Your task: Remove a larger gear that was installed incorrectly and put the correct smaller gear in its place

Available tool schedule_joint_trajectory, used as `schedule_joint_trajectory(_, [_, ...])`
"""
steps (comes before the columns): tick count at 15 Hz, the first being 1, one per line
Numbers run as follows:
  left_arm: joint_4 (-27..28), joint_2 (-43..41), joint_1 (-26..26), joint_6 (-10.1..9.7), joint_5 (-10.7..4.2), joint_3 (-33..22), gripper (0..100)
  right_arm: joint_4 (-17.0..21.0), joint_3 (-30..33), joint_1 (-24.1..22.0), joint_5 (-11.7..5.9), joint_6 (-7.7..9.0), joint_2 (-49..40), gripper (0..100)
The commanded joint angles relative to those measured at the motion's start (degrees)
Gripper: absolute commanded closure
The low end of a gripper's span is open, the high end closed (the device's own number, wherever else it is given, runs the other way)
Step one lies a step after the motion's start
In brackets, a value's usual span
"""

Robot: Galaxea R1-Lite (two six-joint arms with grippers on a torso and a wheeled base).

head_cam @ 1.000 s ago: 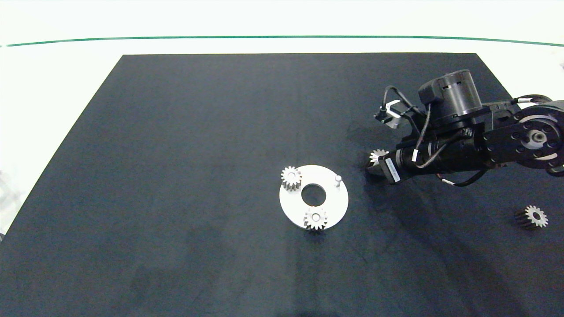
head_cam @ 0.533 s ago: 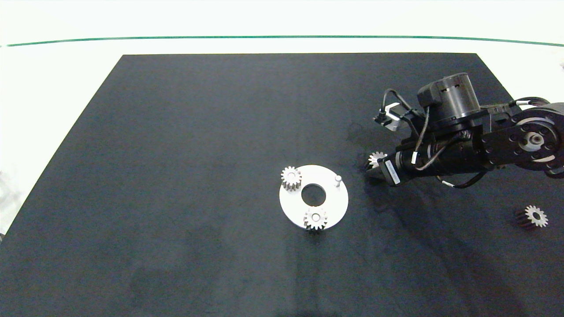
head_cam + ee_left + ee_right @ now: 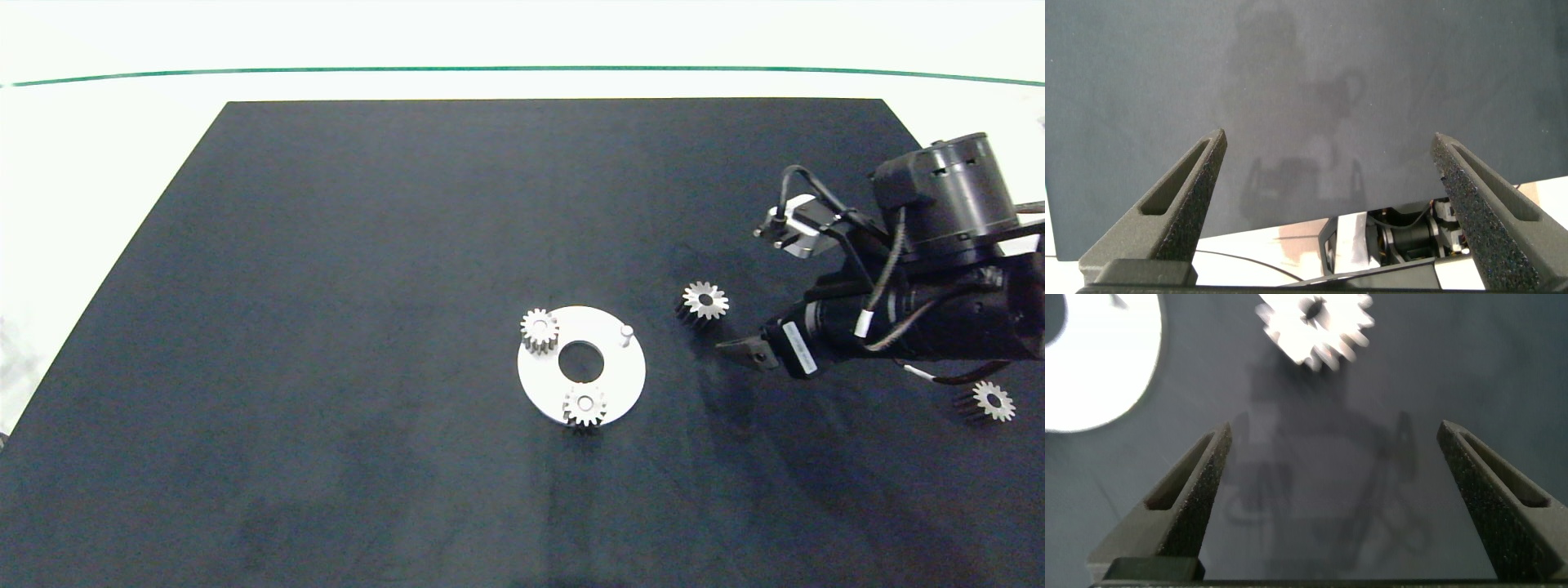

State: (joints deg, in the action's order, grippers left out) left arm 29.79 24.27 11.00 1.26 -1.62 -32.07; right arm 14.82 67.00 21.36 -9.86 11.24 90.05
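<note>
A white round plate [image 3: 624,384] carries two small gears [image 3: 539,329] [image 3: 585,404] and one bare peg [image 3: 626,332]. The larger gear [image 3: 704,302] [image 3: 1315,322] lies loose on the black mat just right of the plate. The smaller gear [image 3: 992,401] lies far right near the mat's edge. My right gripper [image 3: 735,349] [image 3: 1343,433] is open and holds nothing, a short way right of and in front of the larger gear. My left gripper [image 3: 1331,139] is open over bare mat and stays outside the head view.
The black mat [image 3: 326,327] covers most of the white table. The right arm's body [image 3: 914,318] hangs over the mat's right side, between the two loose gears.
My right gripper has pulled back to the right and toward the front, away from the larger gear. That gear was half covered by the gripper and now lies in plain view.
</note>
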Motion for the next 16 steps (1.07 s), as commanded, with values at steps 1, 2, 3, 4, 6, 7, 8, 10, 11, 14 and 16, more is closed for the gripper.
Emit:
schedule_joint_trajectory(1, [0.09,-0.28,-0.01,-0.20,-0.14,0.61,0,0.12,-6.00,-5.19,-1.21,0.19,-8.93,0])
schedule_joint_trajectory(2, [0.18,-0.28,-0.01,-0.38,-0.14,0.70,0,0.12,-6.53,-6.15,-1.56,0.19,-9.63,0])
schedule_joint_trajectory(3, [0.09,-0.28,-0.01,-0.38,-0.14,0.78,0,0.12,-8.38,-8.79,-2.53,0.01,-11.83,0])
schedule_joint_trajectory(4, [0.09,-0.28,-0.01,-0.38,-0.14,0.78,0,0.12,-10.31,-10.55,-2.88,-0.34,-13.50,0])
schedule_joint_trajectory(6, [0.09,-0.28,-0.01,-0.38,-0.22,0.70,0,-0.15,-13.91,-13.54,-2.71,-0.52,-16.22,0])
schedule_joint_trajectory(7, [0.18,-0.54,-0.01,-0.38,-0.14,0.87,0,-0.23,-16.81,-16.61,-2.27,-1.57,-18.68,0])
schedule_joint_trajectory(8, [0.18,-0.72,-0.01,-0.38,-0.14,0.96,0,-0.41,-18.48,-18.37,-2.00,-3.15,-20.35,0])
schedule_joint_trajectory(10, [0.18,-0.98,-0.10,-0.38,-0.22,1.31,0,-0.67,-20.15,-22.15,-0.68,-5.97,-23.08,0])
schedule_joint_trajectory(11, [0.18,-1.24,-0.01,-0.38,-0.22,1.31,0,-1.38,-20.33,-24.26,0.11,-6.41,-23.61,0])
schedule_joint_trajectory(14, [0.18,-1.86,-0.10,-0.38,-0.31,1.31,0,-5.86,-22.35,-30.50,4.33,-6.41,-23.61,0])
schedule_joint_trajectory(16, [0.70,-2.39,-0.01,-0.38,-0.40,1.40,0,-8.67,-25.16,-33.93,6.61,-6.49,-23.34,0])
